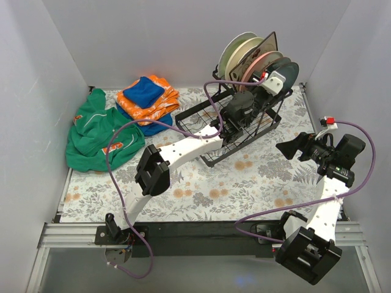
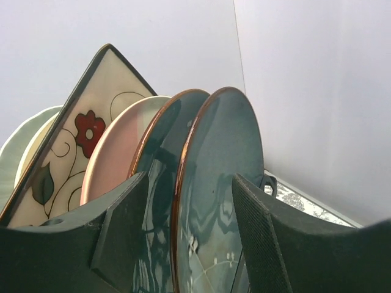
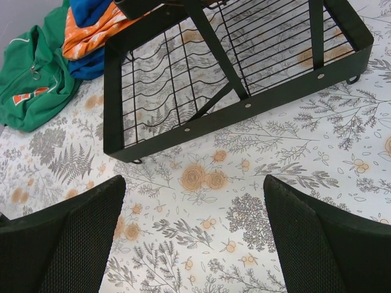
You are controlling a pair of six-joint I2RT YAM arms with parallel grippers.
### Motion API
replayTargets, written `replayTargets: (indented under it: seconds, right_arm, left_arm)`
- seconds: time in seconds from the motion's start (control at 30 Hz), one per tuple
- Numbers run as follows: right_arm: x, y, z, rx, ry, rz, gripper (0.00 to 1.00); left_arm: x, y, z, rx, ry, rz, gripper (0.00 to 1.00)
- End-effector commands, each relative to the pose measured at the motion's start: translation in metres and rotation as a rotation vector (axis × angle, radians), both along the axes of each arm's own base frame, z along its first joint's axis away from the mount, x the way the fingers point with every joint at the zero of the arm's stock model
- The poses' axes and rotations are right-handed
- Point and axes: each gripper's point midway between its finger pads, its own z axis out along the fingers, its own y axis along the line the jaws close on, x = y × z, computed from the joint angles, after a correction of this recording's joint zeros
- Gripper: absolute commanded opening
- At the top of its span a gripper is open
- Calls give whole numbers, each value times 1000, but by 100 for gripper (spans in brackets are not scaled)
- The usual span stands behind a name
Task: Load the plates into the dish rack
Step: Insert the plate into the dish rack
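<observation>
**Item:** front teal plate (image 2: 223,159), on edge in the raised section of the dish rack (image 3: 244,107), outermost of a standing row. Behind it, in order: second teal plate (image 2: 160,140), pink plate (image 2: 116,162), square flowered plate (image 2: 73,152), pale round plates (image 2: 18,152) at the far end. No plate shows on the flowered table covering (image 1: 244,183). **Tool, left gripper** (image 2: 190,207): jaws apart, one finger on each side of the front teal plate's rim. No clamp is evident, and whether a pad touches the plate cannot be told. **Tool, right gripper** (image 3: 194,201): jaws spread, nothing between them, hanging over the covering just in front of the rack's lower frame. **Step judged:** letting go of the last plate and drawing clear. **Handling notes:** back the left gripper out along the plate's own plane so neither finger drags the rim. The inner finger (image 2: 122,232) sits beside the second teal plate, so sideways drift could knock the row. Check that the plate leans settled in its slot before clearing. **Also present:** orange and blue cloths (image 1: 146,97) and green garment (image 1: 98,131), left of the rack.
</observation>
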Motion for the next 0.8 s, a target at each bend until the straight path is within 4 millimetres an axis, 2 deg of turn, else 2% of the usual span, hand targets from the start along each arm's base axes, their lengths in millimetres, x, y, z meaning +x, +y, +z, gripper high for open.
replayTargets:
  seconds: [0.0,0.1,0.2,0.23,0.3,0.33,0.4,0.43,0.5,0.53,0.57,0.63,0.67,0.7,0.73,0.77]
  right_arm:
    - [3,-1,4,-7,-33,15,98]
    - [4,-2,5,-7,-33,15,98]
    - [4,-3,6,-9,-32,15,98]
    - [4,-3,6,-10,-31,15,98]
    - [5,-4,7,-12,-31,17,98]
    - [5,-4,6,-13,-29,16,99]
    - [6,-7,9,-32,-31,13,98]
    - [7,-9,9,-45,-30,13,98]
    - [10,-18,10,-111,-27,-10,98]
    - [12,-23,7,-132,-10,-22,98]
    - [15,-34,2,-178,16,-72,98]
    - [18,-52,-2,-250,45,-144,98]
    - [20,-69,-7,-307,77,-229,99]
    - [20,-78,-6,-344,82,-264,98]
    - [19,-91,-8,-393,101,-326,98]
    - [18,-98,-8,-417,109,-354,99]
  left_arm:
    - [-29,34,88,-133,-93,12,56]
    - [-37,42,105,-158,-105,9,58]
    - [-41,49,110,-165,-99,10,59]
    - [-45,56,119,-177,-105,11,59]
    - [-48,60,120,-173,-101,9,61]
    - [-53,68,129,-187,-106,10,61]
    - [-59,75,132,-186,-97,15,61]
    - [-61,76,126,-173,-78,13,61]
    - [-72,94,132,-190,0,-8,62]
    - [-74,94,110,-151,53,-13,62]
    - [-87,115,119,-158,82,-25,62]
    - [-99,130,99,-183,193,-54,64]
    - [-103,137,55,-117,286,-46,65]
    - [-113,167,66,-159,307,-61,66]
    - [-116,177,25,-179,428,-65,66]
    - [-120,193,10,-180,485,-65,67]
